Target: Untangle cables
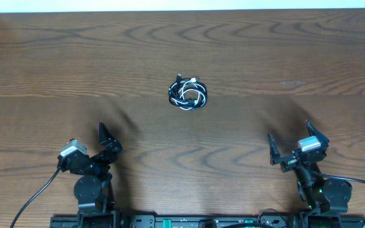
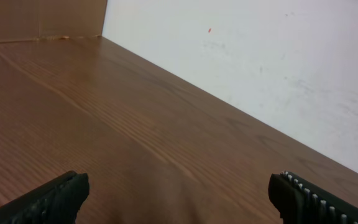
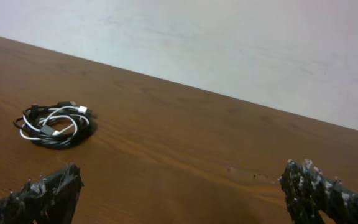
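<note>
while the cables [image 1: 187, 95] sit in one tangled black-and-white coil around the middle of the table [image 1: 56, 63], the left gripper [image 2: 179, 186] and right gripper [image 3: 182, 177] hang near the table's front edge, one toward each side. both claws are spread wide with nothing in them.

cables [image 1: 187, 94] | black and white cords coiled together, tangled | flat on table, mid-far

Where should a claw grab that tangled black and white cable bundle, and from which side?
Probably the outer loop of the black cable, at its left edge, from straight above: it lies flat on the table, with the white cable coiled inside that rim.
</note>
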You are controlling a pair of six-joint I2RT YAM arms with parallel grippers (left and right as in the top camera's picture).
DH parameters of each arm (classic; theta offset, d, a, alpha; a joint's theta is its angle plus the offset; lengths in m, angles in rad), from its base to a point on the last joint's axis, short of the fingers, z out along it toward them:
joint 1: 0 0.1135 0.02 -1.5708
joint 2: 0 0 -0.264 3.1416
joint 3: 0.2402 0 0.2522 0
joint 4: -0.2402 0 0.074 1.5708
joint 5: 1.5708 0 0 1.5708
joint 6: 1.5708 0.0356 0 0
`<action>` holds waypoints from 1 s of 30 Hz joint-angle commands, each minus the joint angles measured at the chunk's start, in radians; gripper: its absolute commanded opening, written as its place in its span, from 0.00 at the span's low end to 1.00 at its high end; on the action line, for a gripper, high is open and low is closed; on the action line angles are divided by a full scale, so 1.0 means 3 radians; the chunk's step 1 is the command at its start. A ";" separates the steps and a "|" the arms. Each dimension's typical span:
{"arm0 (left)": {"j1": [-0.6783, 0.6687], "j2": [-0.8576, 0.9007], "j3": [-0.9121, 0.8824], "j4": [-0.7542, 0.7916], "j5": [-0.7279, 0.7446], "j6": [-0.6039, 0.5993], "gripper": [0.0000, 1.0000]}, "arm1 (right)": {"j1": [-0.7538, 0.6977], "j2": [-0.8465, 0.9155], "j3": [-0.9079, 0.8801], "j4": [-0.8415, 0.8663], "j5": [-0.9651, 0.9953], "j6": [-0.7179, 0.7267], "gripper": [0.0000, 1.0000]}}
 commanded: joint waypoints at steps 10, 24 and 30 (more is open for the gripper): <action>0.0011 0.0019 -0.0071 -0.0116 0.0323 0.0184 0.98 | 0.0027 -0.0001 -0.0004 -0.0009 -0.0071 -0.0036 0.99; 0.0011 0.0586 0.0376 -0.0140 0.0652 0.0682 0.98 | 0.0025 0.0137 0.0156 -0.0008 -0.0071 0.0067 0.99; 0.0011 0.1274 0.0851 -0.0169 0.0960 0.0697 0.98 | 0.0025 0.0496 0.0399 -0.0010 -0.0211 0.0067 0.99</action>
